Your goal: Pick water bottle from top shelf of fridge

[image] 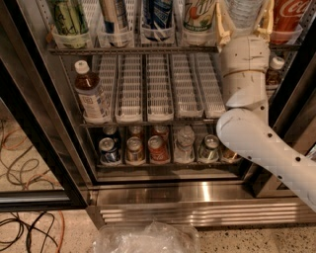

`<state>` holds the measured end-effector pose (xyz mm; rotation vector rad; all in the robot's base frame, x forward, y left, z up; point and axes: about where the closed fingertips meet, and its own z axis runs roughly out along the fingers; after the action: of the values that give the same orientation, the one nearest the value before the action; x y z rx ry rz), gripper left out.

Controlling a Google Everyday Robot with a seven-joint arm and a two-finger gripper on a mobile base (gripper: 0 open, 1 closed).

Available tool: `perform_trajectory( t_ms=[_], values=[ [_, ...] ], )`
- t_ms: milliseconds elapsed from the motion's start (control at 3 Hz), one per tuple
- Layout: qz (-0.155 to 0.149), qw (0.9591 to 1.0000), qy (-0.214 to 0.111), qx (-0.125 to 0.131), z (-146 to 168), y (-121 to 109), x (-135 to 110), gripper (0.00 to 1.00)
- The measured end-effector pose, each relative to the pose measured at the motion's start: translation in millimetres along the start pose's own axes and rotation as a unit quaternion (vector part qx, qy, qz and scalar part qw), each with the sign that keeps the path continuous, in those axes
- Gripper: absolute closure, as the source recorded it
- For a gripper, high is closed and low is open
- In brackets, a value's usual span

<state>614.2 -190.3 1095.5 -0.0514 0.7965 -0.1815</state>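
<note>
The fridge (197, 210) stands open, with its black door frame at the left. The top shelf (133, 50) holds tall soda bottles in plastic lane fronts. The water bottle (244, 7), clear and ribbed, stands near the shelf's right end between a green-labelled bottle (198, 15) and a red cola bottle (291, 15). My gripper (243, 21) is raised to this shelf, right at the water bottle's lower part. My white arm (247, 99) rises to it from the lower right. The bottle's top is out of view.
The middle rack has white slatted lanes (158, 86), with a brown-drink bottle (91, 94) at the left and another (272, 71) behind my arm. Cans and a small clear bottle (183, 143) fill the bottom rack. Cables (24, 232) and a plastic bag (143, 239) lie on the floor.
</note>
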Motion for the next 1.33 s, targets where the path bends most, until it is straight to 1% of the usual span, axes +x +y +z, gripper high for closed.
perform_trajectory(
  t_ms=[333, 667, 1000, 1333],
  values=[
    [-0.003, 0.9999, -0.008, 0.007, 6.8, -4.1, -1.8, 0.34],
    [-0.006, 0.9998, -0.008, 0.017, 8.3, -8.2, 0.3, 0.34],
    [-0.009, 0.9994, -0.006, 0.033, 8.2, -14.2, 4.7, 0.35],
    [-0.019, 0.9985, -0.013, 0.050, 16.0, -22.2, 9.7, 0.37]
  ],
)
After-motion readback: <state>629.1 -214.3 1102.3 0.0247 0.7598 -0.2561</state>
